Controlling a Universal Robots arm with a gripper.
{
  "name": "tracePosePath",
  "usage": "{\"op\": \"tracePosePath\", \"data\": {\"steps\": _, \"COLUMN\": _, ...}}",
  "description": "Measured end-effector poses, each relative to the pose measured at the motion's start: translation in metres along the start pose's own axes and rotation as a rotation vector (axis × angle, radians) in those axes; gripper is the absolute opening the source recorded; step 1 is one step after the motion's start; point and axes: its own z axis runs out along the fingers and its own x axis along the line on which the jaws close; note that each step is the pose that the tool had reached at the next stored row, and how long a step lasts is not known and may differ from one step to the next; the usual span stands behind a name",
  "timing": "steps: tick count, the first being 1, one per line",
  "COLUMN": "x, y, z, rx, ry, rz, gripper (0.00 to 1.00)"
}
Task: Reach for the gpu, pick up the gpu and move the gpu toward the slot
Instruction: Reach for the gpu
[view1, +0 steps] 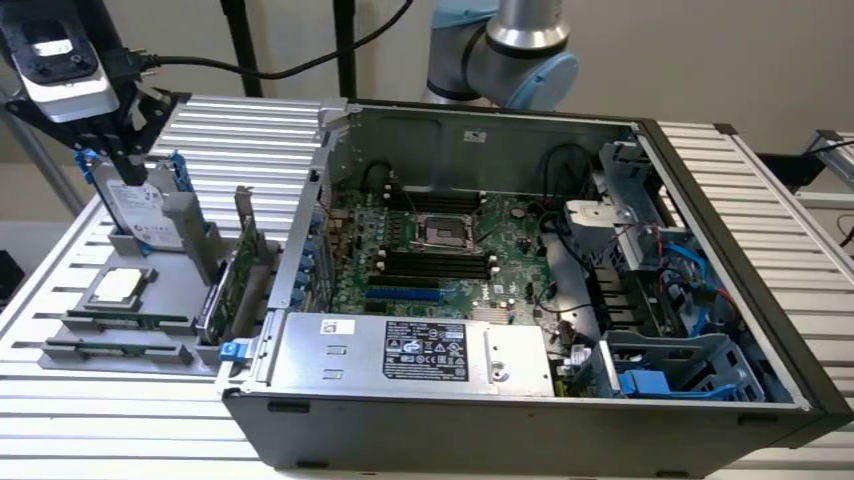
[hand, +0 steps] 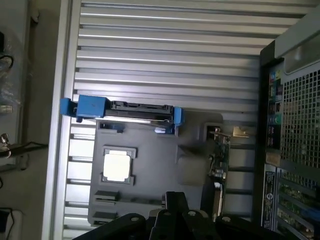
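Reaching is barely under way, judging by the layout: the gripper (view1: 124, 168) is hanging over the grey holder in front of the hard drive (view1: 140, 215), the silver box with blue clips (hand: 90, 106), and is carrying nothing that I can make out. Whether its jaws are standing spread or pressed together I cannot tell. The gpu (view1: 240, 262) is standing on edge just beside the hard drive, on the side facing the open computer case (view1: 534, 435), with its green board upright and its metal bracket at one end. Both are sitting in the same grey holder (hand: 150, 160). To do this step well, the arm is needing a sideways shift toward the card, staying high enough that nothing is catching the drive's clips. The wrist is not needing to turn, as the jaws are already lining up across the thin board rather than along it. The grip is best aiming at bare board edge, away from the bracket and connector, since so thin a card is likely tipping or flexing under an off-centre pinch.
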Motion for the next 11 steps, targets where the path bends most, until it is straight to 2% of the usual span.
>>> {"op": "tracePosePath", "data": {"steps": 11, "x": -0.041, "y": -0.0247, "z": 0.0177, "rx": -0.0001, "ry": -0.0002, "rz": 0.0, "gripper": 0.11}}
